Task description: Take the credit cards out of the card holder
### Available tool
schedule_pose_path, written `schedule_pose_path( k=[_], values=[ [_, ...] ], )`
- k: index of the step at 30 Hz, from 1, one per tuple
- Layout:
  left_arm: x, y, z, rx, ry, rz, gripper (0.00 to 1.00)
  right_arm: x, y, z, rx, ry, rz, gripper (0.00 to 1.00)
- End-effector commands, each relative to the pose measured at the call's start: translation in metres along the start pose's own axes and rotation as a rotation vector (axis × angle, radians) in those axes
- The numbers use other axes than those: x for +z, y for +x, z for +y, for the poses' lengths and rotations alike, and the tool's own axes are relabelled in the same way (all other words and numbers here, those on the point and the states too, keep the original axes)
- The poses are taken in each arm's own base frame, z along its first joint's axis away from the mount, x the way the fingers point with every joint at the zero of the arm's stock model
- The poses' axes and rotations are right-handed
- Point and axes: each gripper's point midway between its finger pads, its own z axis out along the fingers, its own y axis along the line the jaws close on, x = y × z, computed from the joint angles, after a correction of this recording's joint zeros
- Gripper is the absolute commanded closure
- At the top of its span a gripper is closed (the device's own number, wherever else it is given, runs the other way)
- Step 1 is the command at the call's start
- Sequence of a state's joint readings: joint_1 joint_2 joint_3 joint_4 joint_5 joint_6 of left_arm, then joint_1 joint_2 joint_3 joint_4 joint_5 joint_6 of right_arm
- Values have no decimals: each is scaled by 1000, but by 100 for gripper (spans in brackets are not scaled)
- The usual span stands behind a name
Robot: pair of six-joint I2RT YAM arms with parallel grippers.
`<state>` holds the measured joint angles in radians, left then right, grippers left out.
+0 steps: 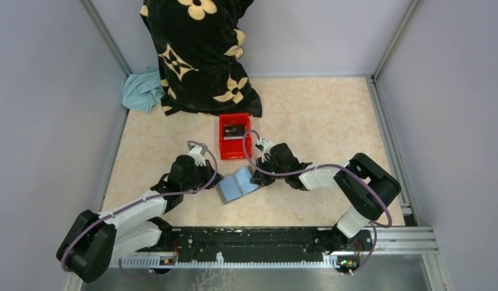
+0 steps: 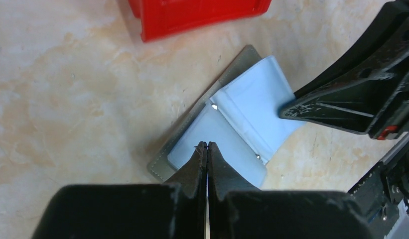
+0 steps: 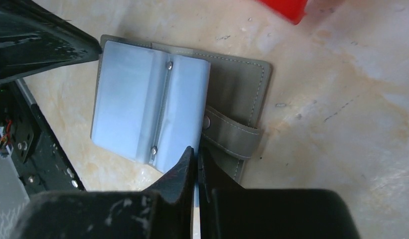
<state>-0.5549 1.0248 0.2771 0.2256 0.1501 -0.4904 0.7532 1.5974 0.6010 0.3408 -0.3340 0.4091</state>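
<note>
"Lying open on the table (image 1: 331, 121), is that the card holder (image 1: 237, 185)?"

"Yes. It sits flat between the two grippers, just on the near side of the red bin (image 1: 224, 138) and apart from it."

"How does it look close up?"

"The right wrist view shows the card holder (image 3: 142, 109) best. It has an olive-grey outer cover with pale stitching round the edge and a strap with a snap stud. Inside are two pale blue-grey leaves joined along a spine, with a small metal rivet at each end. From the left wrist camera the card holder (image 2: 242, 124) lies at a slant, and the grey cover shows as a thin border round the blue."

"And the left gripper (image 2: 207, 145)?"

"Its jaws are pressed together. The tips sit at the near edge of one blue leaf, and I see nothing between them."

"The right gripper (image 3: 196, 149)?"

"It is closed tight as well, with its tips at the edge of the other leaf, just beside the strap. It grips the edge of that leaf."

"Any credit cards (image 1: 234, 130)?"

"There is something flat, grey and dark, in the bin. It is probably cards, but from overhead it is too small to count. None show in the holder's leaves."
</note>
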Motion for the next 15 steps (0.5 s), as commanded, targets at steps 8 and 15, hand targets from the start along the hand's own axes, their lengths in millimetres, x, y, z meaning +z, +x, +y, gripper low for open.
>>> schedule_pose_path(
  k=[8,15],
  values=[
    [-4,20,-6,-54,66,33,100,-26,-4,23,50,-25,-108,100],
    [-21,20,-13,-95,106,-10,100,-32,-3,24,146,116,-172,100]
  ],
)
